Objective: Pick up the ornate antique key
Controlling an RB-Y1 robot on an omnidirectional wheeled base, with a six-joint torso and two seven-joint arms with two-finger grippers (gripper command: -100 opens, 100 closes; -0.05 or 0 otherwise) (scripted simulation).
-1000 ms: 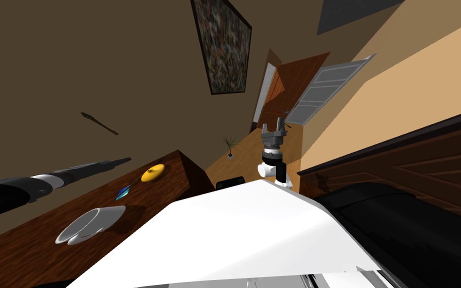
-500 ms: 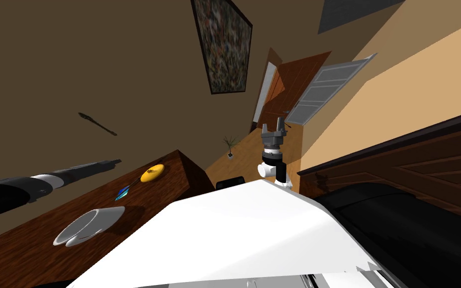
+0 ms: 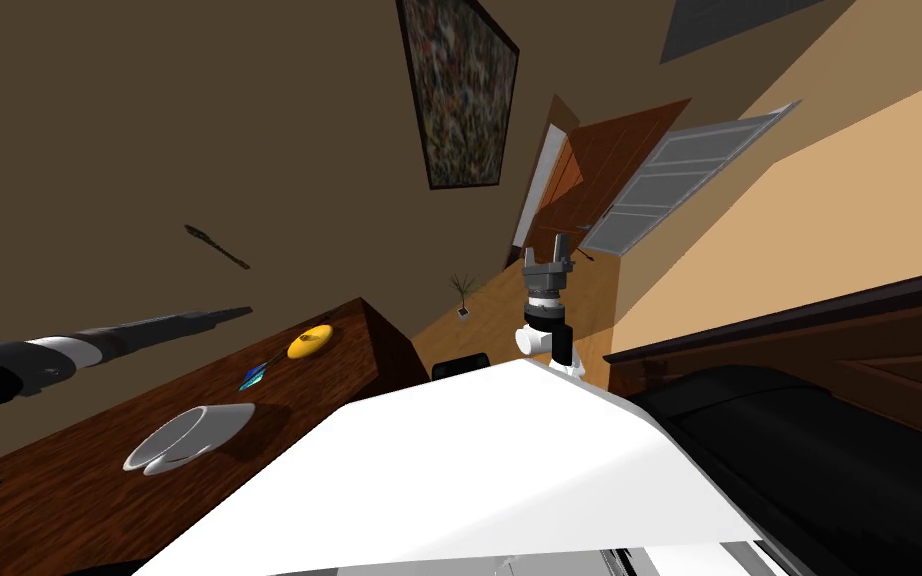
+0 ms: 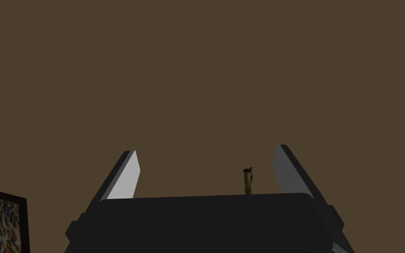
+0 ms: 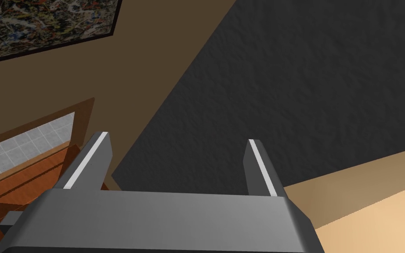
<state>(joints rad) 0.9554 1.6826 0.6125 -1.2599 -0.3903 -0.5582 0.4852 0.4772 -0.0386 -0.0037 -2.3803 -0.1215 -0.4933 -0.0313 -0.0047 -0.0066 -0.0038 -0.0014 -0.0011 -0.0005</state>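
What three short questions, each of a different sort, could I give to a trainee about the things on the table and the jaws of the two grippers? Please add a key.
1. True or false: the right gripper is shut on the white cup.
2. On the wooden table, what lies between the white cup and the yellow object? A) a plate; B) a small blue-green object; C) a book.
3. In one word, how do the jaws of the left gripper stand?

Key: 1. False: its jaws are open and empty, and the cup is on the table. 2. B. 3. Open.
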